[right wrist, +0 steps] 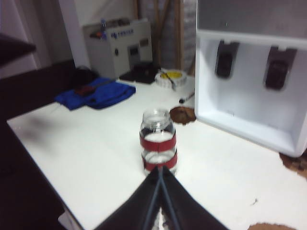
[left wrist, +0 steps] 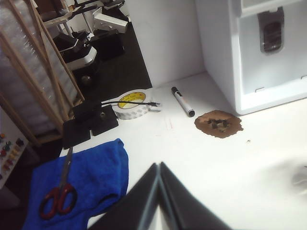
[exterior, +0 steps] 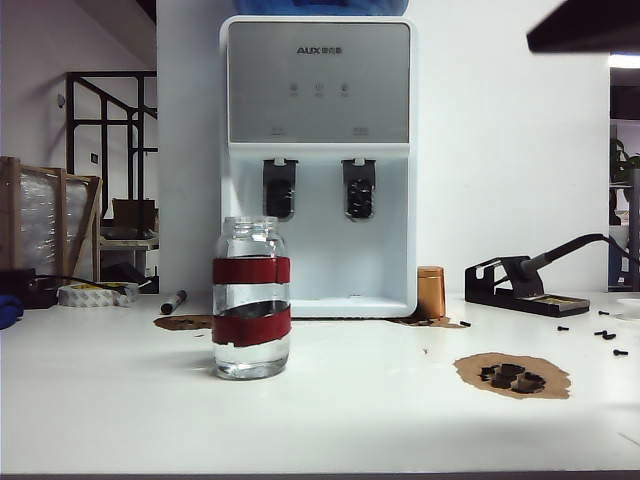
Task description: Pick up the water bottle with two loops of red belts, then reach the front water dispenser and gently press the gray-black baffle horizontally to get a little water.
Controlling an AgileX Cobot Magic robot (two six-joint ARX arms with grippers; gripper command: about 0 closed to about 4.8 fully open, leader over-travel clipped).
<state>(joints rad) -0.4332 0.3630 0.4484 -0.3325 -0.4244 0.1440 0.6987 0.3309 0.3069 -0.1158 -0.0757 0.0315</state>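
Standing upright on the white tabletop (exterior: 120, 400) before the water dispenser (exterior: 318, 160), the water bottle (exterior: 251, 298) waits untouched; right end effector (right wrist: 161, 175) closed nearby, left end effector (left wrist: 159, 168) closed, apart.

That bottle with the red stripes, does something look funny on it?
Yes. On the water bottle, the upper red band sits level, but the lower red band runs crooked, dipping in the middle. Nothing looks spilled around it.

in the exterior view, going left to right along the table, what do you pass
Tape roll → black marker → water bottle → water dispenser → copper-coloured cylinder → soldering iron stand → black screws.
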